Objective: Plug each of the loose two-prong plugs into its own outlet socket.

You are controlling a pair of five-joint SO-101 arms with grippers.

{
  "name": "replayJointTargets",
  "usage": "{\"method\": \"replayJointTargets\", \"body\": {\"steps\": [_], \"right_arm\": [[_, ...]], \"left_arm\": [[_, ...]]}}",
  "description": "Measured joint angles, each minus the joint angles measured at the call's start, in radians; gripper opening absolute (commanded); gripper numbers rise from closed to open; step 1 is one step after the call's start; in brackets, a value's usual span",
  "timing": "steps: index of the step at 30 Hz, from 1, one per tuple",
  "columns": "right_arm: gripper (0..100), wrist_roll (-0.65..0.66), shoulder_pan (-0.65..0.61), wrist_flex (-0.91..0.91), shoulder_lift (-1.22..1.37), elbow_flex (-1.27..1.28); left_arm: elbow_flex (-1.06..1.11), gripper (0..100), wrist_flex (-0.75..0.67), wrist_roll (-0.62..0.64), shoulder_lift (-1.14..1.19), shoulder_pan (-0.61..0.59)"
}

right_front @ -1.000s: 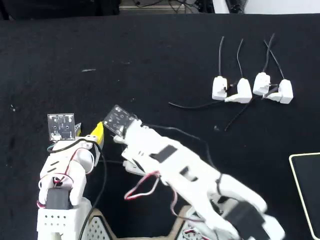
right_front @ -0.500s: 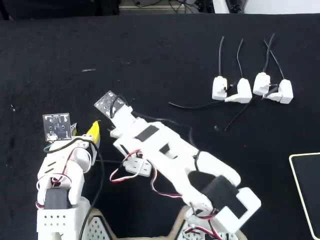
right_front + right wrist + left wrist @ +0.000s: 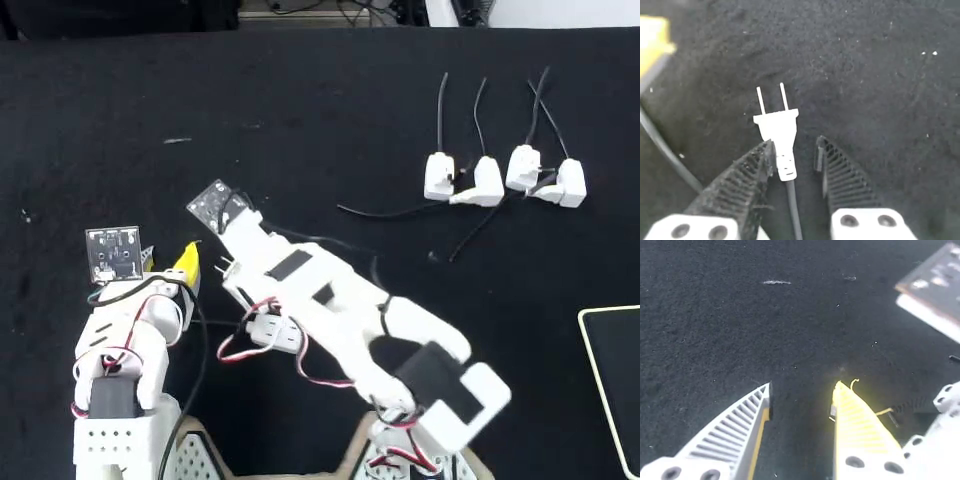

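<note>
Starting from the high view, a black table (image 3: 300,100) is seen with two white arms at its near edge. The left arm (image 3: 130,340) is placed at the near left, and the left gripper (image 3: 168,262), with one yellow finger (image 3: 189,262), is pointed away over the table. The right arm (image 3: 330,310) is stretched aslant from the near middle toward the left arm, so that its far end is set just beside the yellow finger. Four white sockets (image 3: 487,180) are lined up at the far right, each with a thin black lead, well apart from both arms. A loose black cable (image 3: 385,212) is laid near them, and a dark pad (image 3: 612,370) with a pale rim is cut off by the right edge.

From the left wrist view, the left gripper (image 3: 802,390) is shown with its fingers partly open over bare table, and nothing is held between them. A pale fleck (image 3: 776,282) is seen on the table farther out.

From the right wrist view, a white plug (image 3: 777,131) is shown flat on the table, its two prongs (image 3: 771,97) pointed away from the right gripper (image 3: 794,144). The fingers are set narrowly apart on either side of the plug's rear. One is touching it or nearly so, the other is kept apart, and the plug is not clamped. Its dark cord (image 3: 792,205) is run back between the fingers.
</note>
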Motion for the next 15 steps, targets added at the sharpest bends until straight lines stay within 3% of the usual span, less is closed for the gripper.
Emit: {"method": "replayJointTargets", "body": {"steps": [7,15], "right_arm": [[13.0,0.000,0.000,0.120,0.086,-0.140],[13.0,0.012,0.000,0.117,0.074,-0.124]], "left_arm": [[0.000,21,0.000,0.000,0.000,0.000],[0.000,21,0.000,0.000,0.000,0.000]]}}
